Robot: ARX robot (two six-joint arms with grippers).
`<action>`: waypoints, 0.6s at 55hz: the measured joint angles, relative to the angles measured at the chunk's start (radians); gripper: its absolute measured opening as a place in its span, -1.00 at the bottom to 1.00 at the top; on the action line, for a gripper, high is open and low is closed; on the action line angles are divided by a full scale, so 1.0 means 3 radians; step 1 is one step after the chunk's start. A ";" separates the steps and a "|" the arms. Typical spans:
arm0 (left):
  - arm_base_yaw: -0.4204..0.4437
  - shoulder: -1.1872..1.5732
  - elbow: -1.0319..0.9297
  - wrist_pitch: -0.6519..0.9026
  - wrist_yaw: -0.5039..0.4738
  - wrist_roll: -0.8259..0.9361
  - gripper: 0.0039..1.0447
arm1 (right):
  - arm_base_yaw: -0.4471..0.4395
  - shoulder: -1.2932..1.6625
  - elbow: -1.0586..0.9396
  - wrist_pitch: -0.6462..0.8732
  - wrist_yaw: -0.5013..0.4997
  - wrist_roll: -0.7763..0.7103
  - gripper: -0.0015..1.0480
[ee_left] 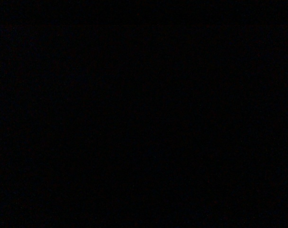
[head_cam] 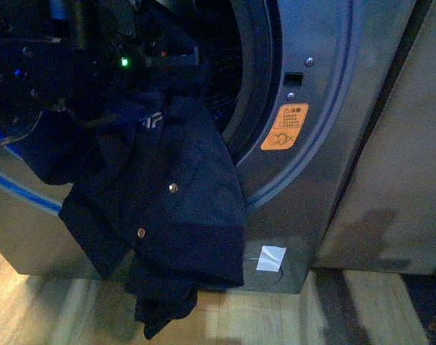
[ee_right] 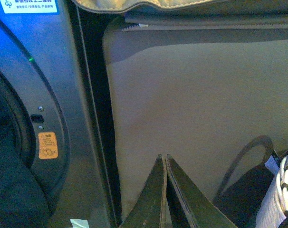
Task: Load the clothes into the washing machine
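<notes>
Handling: dark navy fabric garment [head_cam: 167, 208], soft, limp, draped over porthole rim of grey metallic washing machine [head_cam: 326, 144] | we judge upper folds the best hold | right gripper [ee_right: 164, 157] closed, empty | left gripper [head_cam: 160, 61] unclear

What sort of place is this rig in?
Probably a home laundry corner: a grey front-load washing machine, a navy garment draped down its front, and a pale plank floor below.

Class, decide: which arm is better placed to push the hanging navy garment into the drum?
Left, probably. The left arm is at the porthole of the washing machine, right above the clothes draped over its rim. The right end effector, shut and empty, faces the grey panel.
</notes>
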 joint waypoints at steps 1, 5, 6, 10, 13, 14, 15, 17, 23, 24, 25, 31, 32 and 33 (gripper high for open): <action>0.0004 0.0022 0.0038 -0.0011 -0.0015 0.0000 -0.78 | 0.0000 -0.0010 -0.0010 0.0000 -0.0003 0.0000 -0.95; 0.0024 0.0130 0.0230 -0.0081 -0.0064 -0.0001 -0.78 | -0.0001 -0.0062 -0.0058 0.0000 -0.0008 0.0000 -0.95; 0.0034 0.0174 0.0310 -0.0118 -0.0079 -0.0003 -0.78 | -0.0003 -0.0078 -0.0070 0.0000 -0.0008 0.0000 -0.95; 0.0057 0.0281 0.0506 -0.0195 -0.0140 -0.0003 -0.78 | -0.0004 -0.0123 -0.0107 -0.0003 -0.0008 0.0000 -0.95; 0.0075 0.0362 0.0657 -0.0262 -0.0189 -0.0004 -0.78 | -0.0005 -0.0160 -0.0134 -0.0009 -0.0008 0.0000 -0.95; 0.0079 0.0381 0.0696 -0.0280 -0.0197 -0.0004 -0.78 | -0.0006 -0.0173 -0.0144 -0.0013 -0.0008 0.0000 -0.95; 0.0086 0.0421 0.0772 -0.0315 -0.0214 -0.0004 -0.78 | -0.0006 -0.0191 -0.0155 -0.0017 -0.0006 0.0000 -0.95; 0.0100 0.0500 0.0922 -0.0369 -0.0247 0.0003 -0.78 | -0.0006 -0.0225 -0.0178 -0.0029 -0.0008 0.0000 -0.95; 0.0125 0.0656 0.1230 -0.0495 -0.0305 0.0038 -0.78 | -0.0006 -0.0289 -0.0211 -0.0052 -0.0008 0.0000 -0.95; 0.0130 0.0697 0.1307 -0.0526 -0.0318 0.0056 -0.78 | -0.0006 -0.0304 -0.0217 -0.0058 -0.0008 0.0000 -0.95; 0.0132 0.0716 0.1347 -0.0539 -0.0323 0.0060 -0.78 | -0.0006 -0.0312 -0.0223 -0.0062 -0.0008 0.0000 -0.95; 0.0151 0.0874 0.1652 -0.0660 -0.0366 0.0076 -0.78 | -0.0006 -0.0376 -0.0256 -0.0093 -0.0008 0.0000 -0.95; 0.0154 0.0909 0.1723 -0.0687 -0.0374 0.0079 -0.78 | -0.0006 -0.0389 -0.0263 -0.0098 -0.0008 0.0000 -0.95; 0.0156 0.0931 0.1759 -0.0697 -0.0383 0.0080 -0.78 | -0.0006 -0.0399 -0.0268 -0.0103 -0.0008 0.0000 -0.95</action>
